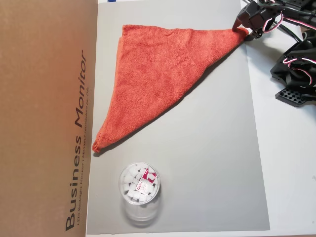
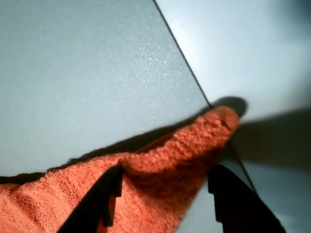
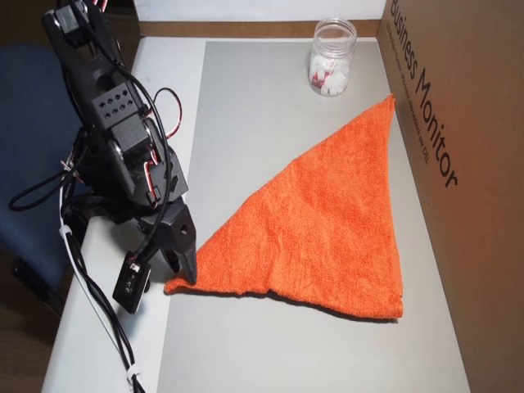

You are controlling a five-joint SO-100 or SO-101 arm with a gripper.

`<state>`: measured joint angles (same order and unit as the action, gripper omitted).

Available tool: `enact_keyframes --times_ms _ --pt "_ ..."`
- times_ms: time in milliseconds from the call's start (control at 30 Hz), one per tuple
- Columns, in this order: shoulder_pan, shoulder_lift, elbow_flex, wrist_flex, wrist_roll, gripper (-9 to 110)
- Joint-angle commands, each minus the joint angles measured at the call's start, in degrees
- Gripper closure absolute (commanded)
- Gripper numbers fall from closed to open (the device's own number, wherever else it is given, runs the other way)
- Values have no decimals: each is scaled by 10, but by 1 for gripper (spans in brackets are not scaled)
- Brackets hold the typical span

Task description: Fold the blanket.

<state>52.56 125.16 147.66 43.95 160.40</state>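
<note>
The black arm [image 3: 115,155] is seen bent over, its upper joints raised and its wrist pitched steeply downward so that the hand [image 3: 182,274] is lowered to the desk [image 3: 106,327] surface. In the wrist view the two dark fingers [image 2: 99,201] are held apart, one on each side of a corner of the blanket [image 2: 180,160] lying between them. Red and white wires [image 3: 155,131] are looped along the joints above the hand.

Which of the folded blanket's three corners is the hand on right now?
The hand is at the blanket corner nearest the arm, at the grey mat's edge; the other two corners lie beside the cardboard box.
</note>
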Motion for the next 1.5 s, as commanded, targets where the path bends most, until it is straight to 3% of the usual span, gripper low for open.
enact_keyframes --times_ms 0,933,1467 --pt "0 -7 -4 -17 2 84" --pt "-1 -30 29 -25 -32 90" --pt "0 -23 43 -19 -32 102"
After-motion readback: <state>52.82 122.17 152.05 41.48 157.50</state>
